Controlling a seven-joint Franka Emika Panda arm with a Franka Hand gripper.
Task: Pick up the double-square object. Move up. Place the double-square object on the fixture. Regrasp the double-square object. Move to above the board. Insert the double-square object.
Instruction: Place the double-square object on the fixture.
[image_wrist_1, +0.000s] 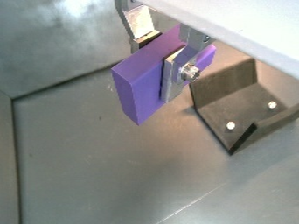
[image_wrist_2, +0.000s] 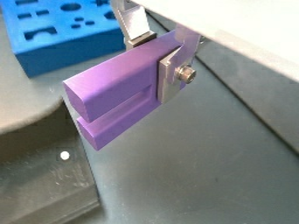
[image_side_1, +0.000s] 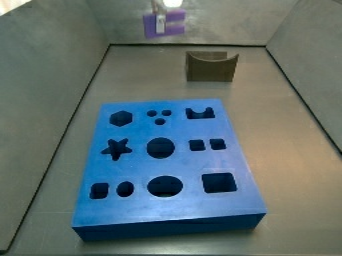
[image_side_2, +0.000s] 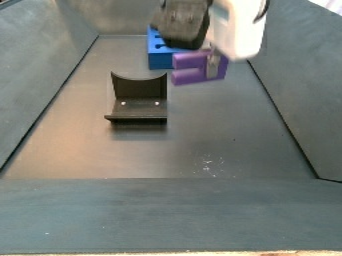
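Grey floor, grey walls, gripper (image_wrist_2: 156, 55) aloft clamping double-square object (image_wrist_2: 117, 96), fixture (image_side_1: 210, 65) apart

lighting even and moderately dim, grey floor matte with faint sheen. gripper (image_side_2: 201, 45) is soft and motion-blurred in a side view; wrist views sharper near the gripper (image_wrist_1: 163, 52). a pale overexposed band lies beside it. shadows under it are weak.

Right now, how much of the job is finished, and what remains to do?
Picking up looks done: the gripper is shut on the double-square object and holds it in the air, clear of the floor. In hand is carrying it. The fixture is empty, so placing, regrasping, moving above the board and inserting remain.
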